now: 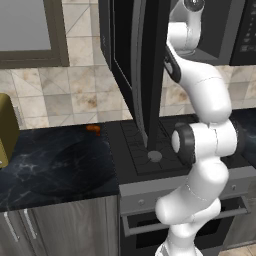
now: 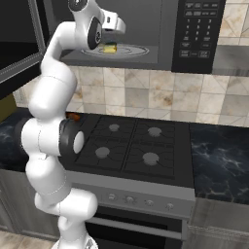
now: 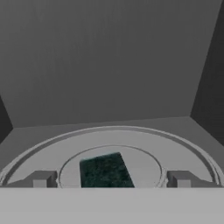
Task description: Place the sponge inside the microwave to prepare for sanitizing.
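Sponge (image 3: 105, 171) on the microwave (image 2: 194, 34) turntable (image 3: 183, 146), claw (image 3: 113, 179) released wide around it.
To finish well, I'd draw the claw straight back out, fingertips (image 3: 41, 178) clear of the sponge.

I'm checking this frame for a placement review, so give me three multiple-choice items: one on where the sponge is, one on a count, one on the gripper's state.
1. Where does the small yellow sponge with the dark green top lie?
A. on the stove
B. on the round glass turntable inside the black microwave
C. on the dark marble counter

2. How many burners does the black gas stove show in the right base view?
A. two
B. six
C. four

3. How does the two-finger gripper stand?
A. open, fingers apart on either side of the sponge
B. shut on the sponge
C. shut and empty

Answers: 1 B, the sponge rests on the turntable within the grey cavity. 2 C, four round burner caps show. 3 A, the hand view shows the tips well clear of the sponge.
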